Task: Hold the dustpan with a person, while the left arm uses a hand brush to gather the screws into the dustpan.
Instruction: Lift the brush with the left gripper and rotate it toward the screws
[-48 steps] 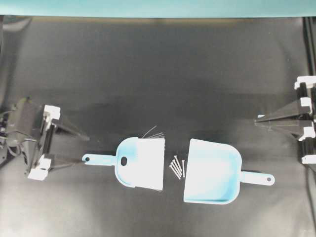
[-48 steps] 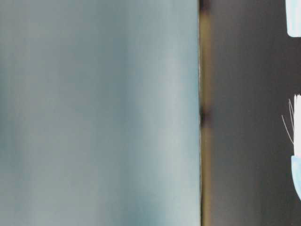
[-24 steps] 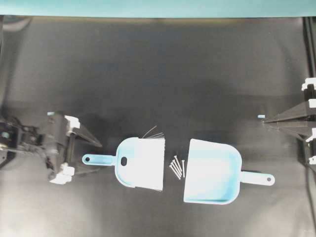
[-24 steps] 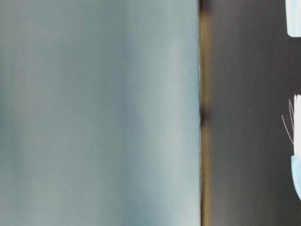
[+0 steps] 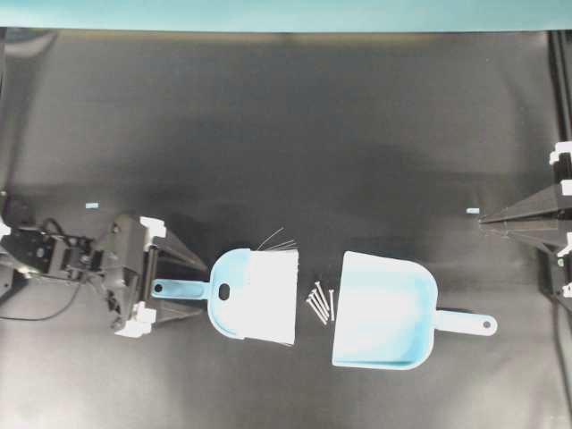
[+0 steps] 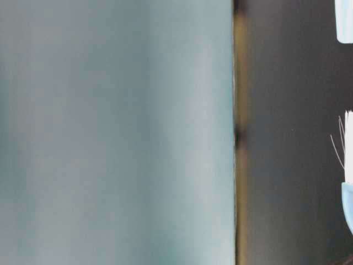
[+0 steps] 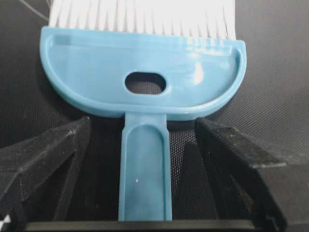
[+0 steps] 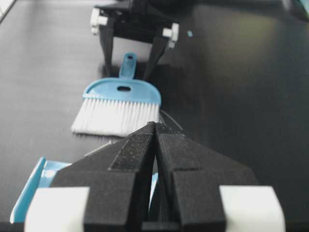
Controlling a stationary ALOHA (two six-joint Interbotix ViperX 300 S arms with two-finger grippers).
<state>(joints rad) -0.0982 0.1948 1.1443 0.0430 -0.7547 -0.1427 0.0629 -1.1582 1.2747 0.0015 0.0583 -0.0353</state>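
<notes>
Hand brush [image 5: 253,298] lies flat on the black table [image 5: 286,134], left of centre in the overhead view, white bristles toward the dustpan [image 5: 384,310], thin handle toward the left arm [image 5: 54,259]. Light blue plastic, rounded flat body, oval hole; a few stray bristles stick out at the far edge.

Left gripper [image 7: 145,159] has its jaws spread wide, one either side of the handle; wrist view shows clear gaps both sides, no contact. Step in hand: pre-grasp on the brush.

Next move, my read: close squarely on the handle, and keep the brush from skidding or twisting as the fingers [image 7: 48,154] meet it. The handle is narrow and smooth, so an off-centre pinch could let it pivot.

Screws [image 5: 320,302] sit in a small cluster between bristles and dustpan mouth, just beside both. Dustpan is right of centre, open side facing the brush, handle pointing right.

Right gripper [image 8: 155,130] is parked at the right edge, jaws pressed together, empty. No person's hand on the dustpan; none in view.
</notes>
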